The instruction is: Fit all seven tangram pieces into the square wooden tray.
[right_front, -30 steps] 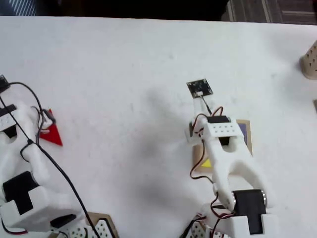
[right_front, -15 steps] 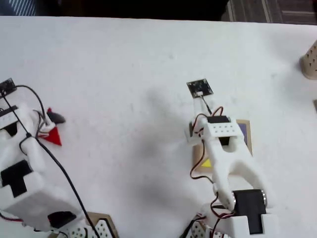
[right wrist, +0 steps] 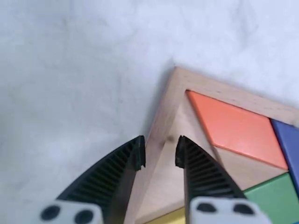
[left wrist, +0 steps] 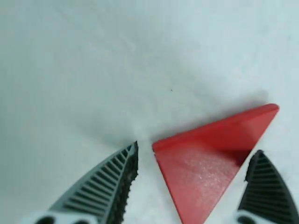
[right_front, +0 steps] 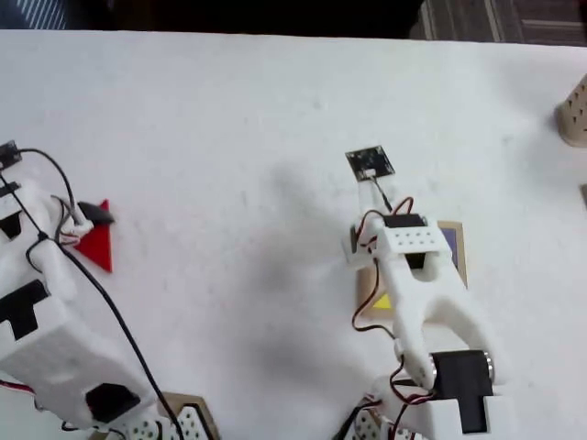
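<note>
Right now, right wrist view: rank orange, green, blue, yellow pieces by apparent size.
1. orange piece
2. green piece and blue piece: both cropped, too close to rank
3. yellow piece, a sliver

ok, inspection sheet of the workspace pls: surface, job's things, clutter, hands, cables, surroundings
Surface: white table, no spills seen.
Job's things: red triangle flat on the table, outside the tray. Tray holds orange piece, blue piece, green piece, yellow piece; bare wood at its corner.
Clutter: perforated block at the table edge.
Hands: left hand open, straddling the red triangle. Right hand open by a narrow gap, tray rim between its tips.
Cables: black cable draped along the left arm; red wires on the right arm.
Surroundings: dark floor past the far edge.
</note>
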